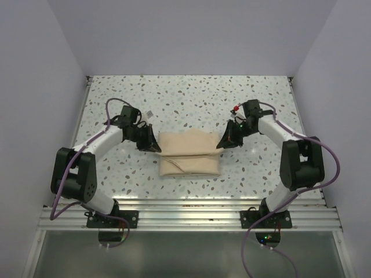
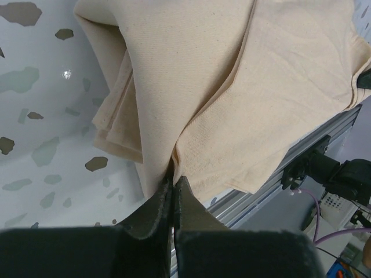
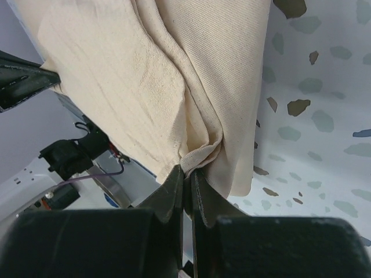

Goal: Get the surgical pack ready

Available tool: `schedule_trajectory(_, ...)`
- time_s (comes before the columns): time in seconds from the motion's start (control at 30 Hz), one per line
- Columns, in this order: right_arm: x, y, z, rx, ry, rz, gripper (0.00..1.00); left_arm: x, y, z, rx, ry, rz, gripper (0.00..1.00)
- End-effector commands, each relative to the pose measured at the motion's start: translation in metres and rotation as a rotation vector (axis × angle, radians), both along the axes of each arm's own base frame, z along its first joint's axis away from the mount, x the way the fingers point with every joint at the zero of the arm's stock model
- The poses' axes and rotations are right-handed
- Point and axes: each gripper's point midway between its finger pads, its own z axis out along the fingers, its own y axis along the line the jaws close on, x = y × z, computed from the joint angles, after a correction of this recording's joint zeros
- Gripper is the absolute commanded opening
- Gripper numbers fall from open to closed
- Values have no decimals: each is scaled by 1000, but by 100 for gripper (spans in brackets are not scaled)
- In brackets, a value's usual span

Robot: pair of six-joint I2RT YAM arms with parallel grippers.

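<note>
The surgical pack (image 1: 189, 153) is a tan-beige cloth bundle, folded flat in the middle of the speckled table (image 1: 191, 98). My left gripper (image 1: 154, 145) is shut on the near left corner of the cloth's top flap. In the left wrist view the left gripper (image 2: 173, 180) pinches a fold of the cloth (image 2: 232, 87) between its dark fingertips. My right gripper (image 1: 222, 143) is shut on the flap's near right corner. In the right wrist view the right gripper (image 3: 189, 171) holds a bunched edge of the cloth (image 3: 145, 69). What lies inside the bundle is hidden.
A ribbed metal rail (image 1: 191, 208) runs along the near edge of the table, with both arm bases bolted to it. Pale walls (image 1: 35, 87) close in the left, right and far sides. Purple cables (image 1: 330, 162) loop beside each arm.
</note>
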Motion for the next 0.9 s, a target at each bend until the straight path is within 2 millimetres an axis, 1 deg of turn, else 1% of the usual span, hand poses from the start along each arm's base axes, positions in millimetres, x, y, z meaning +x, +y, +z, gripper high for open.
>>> schedule_trajectory(0.0, -20, -3, 5, -9, 0, 34, 0, -15, 19, -12, 99, 48, 30, 0)
schedule_trajectory(0.2, -34, -1, 0, -23, 10, 73, 2, -20, 21, -18, 112, 68, 34, 0)
schedule_trajectory(0.23, -35, -1, -1, -21, 10, 74, 6, -21, 22, -18, 115, 71, 33, 0)
schedule_trajectory(0.3, -42, 0, -7, -19, 37, 83, 8, -24, 23, -20, 122, 79, 32, 0)
schedule_trajectory(0.33, -45, 1, -9, -19, 45, 90, 14, -26, 24, -21, 126, 80, 31, 0)
schedule_trajectory(0.37, -48, 1, -11, -23, 56, 95, 18, -27, 25, -21, 128, 81, 28, 4)
schedule_trajectory(0.4, -52, 1, -14, -27, 70, 99, 22, -30, 26, -22, 132, 85, 20, 9)
schedule_trajectory(0.43, -56, 0, -15, -29, 80, 107, 26, -31, 26, -21, 133, 82, 16, 20)
schedule_trajectory(0.47, -56, -1, -14, -33, 73, 111, 32, -31, 28, -19, 141, 71, 15, 25)
schedule_trajectory(0.5, -49, -1, -7, -41, 37, 116, 35, -30, 28, -15, 142, 56, 4, 30)
schedule_trajectory(0.53, -40, -6, 1, -80, -29, 104, 42, -29, 28, -11, 139, 40, -3, 40)
schedule_trajectory(0.57, -31, -9, 8, -106, -72, 89, 50, -28, 27, -5, 135, 13, -7, 43)
schedule_trajectory(0.6, -15, -10, 23, -122, -139, 73, 67, -25, 28, 1, 134, -7, -12, 46)
schedule_trajectory(0.63, -2, -8, 31, -123, -190, 60, 72, -23, 26, 5, 125, -21, -18, 49)
schedule_trajectory(0.67, 10, -11, 37, -146, -234, 44, 76, -22, 26, 9, 122, -32, -19, 50)
schedule_trajectory(0.7, 30, -8, 44, -142, -300, 27, 84, -20, 25, 13, 120, -43, -19, 51)
schedule_trajectory(0.77, 48, -5, 48, -138, -345, 17, 89, -18, 24, 19, 114, -63, -19, 51)
schedule_trajectory(0.8, 58, 1, 53, -121, -373, 30, 94, -17, 25, 22, 116, -74, -16, 51)
schedule_trajectory(0.83, 67, 7, 56, -97, -404, 48, 96, -16, 25, 25, 118, -84, -17, 51)
schedule_trajectory(0.87, 72, 17, 42, -92, -377, 85, 98, -15, 28, 27, 130, -102, -16, 51)
